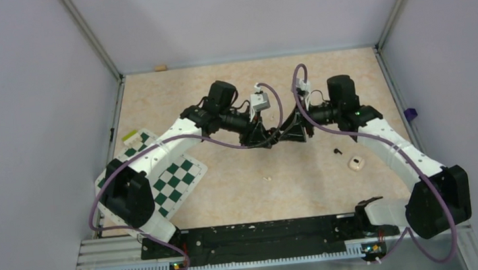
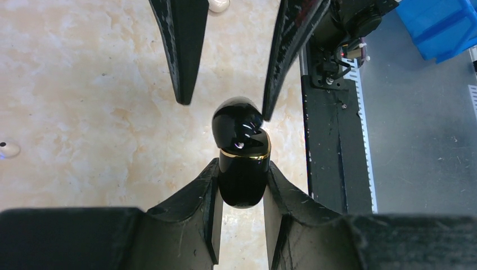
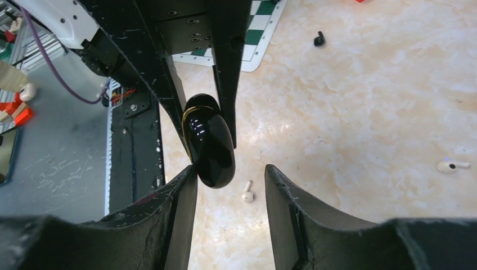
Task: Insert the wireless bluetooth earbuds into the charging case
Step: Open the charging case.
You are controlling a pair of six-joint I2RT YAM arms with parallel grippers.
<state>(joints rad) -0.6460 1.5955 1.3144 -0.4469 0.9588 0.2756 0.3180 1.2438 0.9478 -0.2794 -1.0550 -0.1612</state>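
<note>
The two arms meet over the middle of the counter (image 1: 242, 191), with their pincers facing one another. The left pincer (image 2: 242, 166) is closed on a glossy black charging case (image 2: 241, 180), an oval capsule with a thin gold band (image 2: 243, 153). It holds the lower half of the case between both fingers, above the counter. The rounded lid (image 2: 236, 118) is tilted to one side above the band, so the case stands a little open.

The right pincer (image 3: 230, 169) is open and grips nothing. Its two fingers stand on either side of the lid end. One finger is at the surface of the case, and the other is clearly apart from it.

In the right wrist view, one black earbud (image 3: 319, 39) lies on the counter close to a corner of the chequered mat (image 1: 181, 177). Two white earbuds (image 3: 247, 194) also lie there, well apart from each other. In the top view, a cream-white box (image 1: 356, 163) rests near the right arm with a small black piece (image 1: 337, 150) just beside it. I cannot tell if this piece is the same earbud
</note>
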